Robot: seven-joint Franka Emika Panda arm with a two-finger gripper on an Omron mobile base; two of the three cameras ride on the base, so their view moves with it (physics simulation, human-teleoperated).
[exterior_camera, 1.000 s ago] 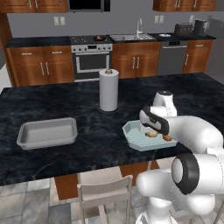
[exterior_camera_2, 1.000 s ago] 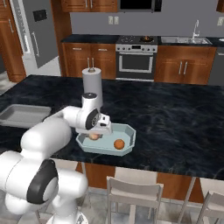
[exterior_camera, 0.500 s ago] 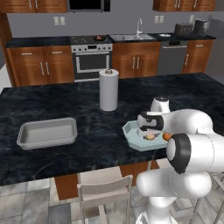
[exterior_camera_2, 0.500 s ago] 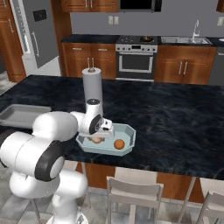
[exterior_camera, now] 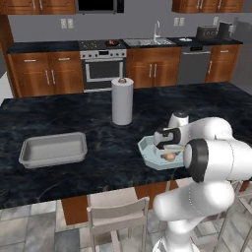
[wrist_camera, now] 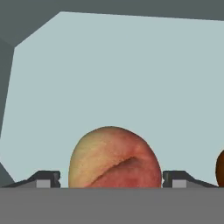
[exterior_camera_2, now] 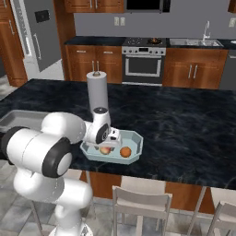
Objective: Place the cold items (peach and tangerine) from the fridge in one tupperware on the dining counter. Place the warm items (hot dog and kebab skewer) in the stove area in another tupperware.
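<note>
A light blue eight-sided tupperware [exterior_camera: 146, 146] [exterior_camera_2: 134, 139] stands on the dark dining counter in front of me. The peach [wrist_camera: 114, 157] [exterior_camera_2: 105, 150] [exterior_camera: 169, 156] lies on its floor. My gripper [wrist_camera: 111, 179] [exterior_camera_2: 107, 144] [exterior_camera: 165, 148] reaches down into the tupperware and straddles the peach, open, with the fingers [wrist_camera: 43, 179] set wide on either side of it. The tangerine [exterior_camera_2: 125, 151] [wrist_camera: 221, 168] rests just beside the peach in the same tupperware. The hot dog and the kebab skewer are small and hard to make out over at the stove.
A grey rectangular tupperware [exterior_camera: 49, 158] [exterior_camera_2: 9, 117] sits farther left on the counter. A paper towel roll [exterior_camera: 122, 101] [exterior_camera_2: 97, 92] stands behind the blue one. Stove [exterior_camera: 101, 44] [exterior_camera_2: 145, 42] and fridge [exterior_camera_2: 32, 37] lie across the aisle. Chairs [exterior_camera: 118, 216] [exterior_camera_2: 140, 203] line the near edge.
My hand has come down into the blue tupperware with the peach, and the jaws have spread wider around it. The tangerine has stayed put.
</note>
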